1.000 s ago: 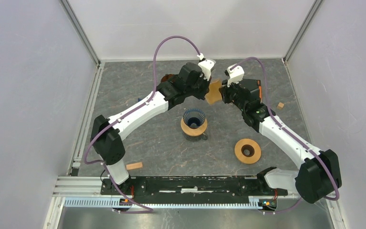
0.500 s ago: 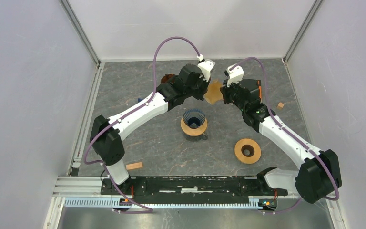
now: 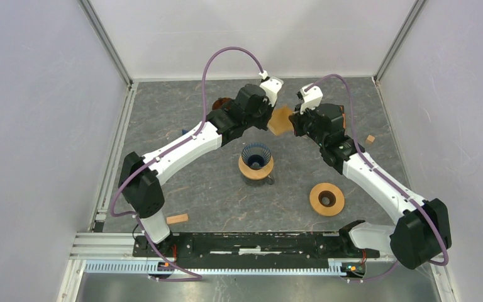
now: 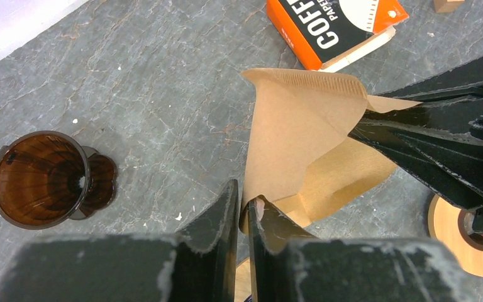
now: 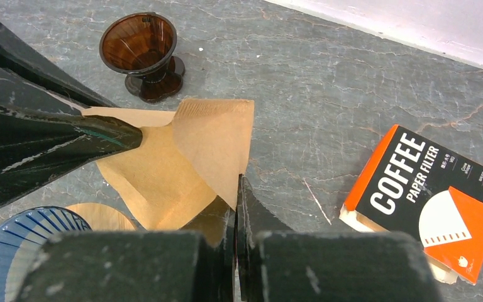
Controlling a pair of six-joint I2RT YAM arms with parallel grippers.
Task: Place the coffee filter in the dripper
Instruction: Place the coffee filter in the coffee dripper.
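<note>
The blue dripper (image 3: 256, 154) stands on a wooden ring (image 3: 251, 171) on the table (image 3: 214, 189). Just beyond it, and apart from it, the coffee filter (image 4: 295, 126) is held up in the air between the two arms. The right gripper (image 5: 236, 189) is closed tight on one edge, while the left gripper (image 4: 244, 200) has its jaws a thin gap apart, with the filter's lower corner in that gap. Farther back, a brown dripper (image 4: 38, 179) and an orange box (image 5: 427, 189) of filters are on the table.
</note>
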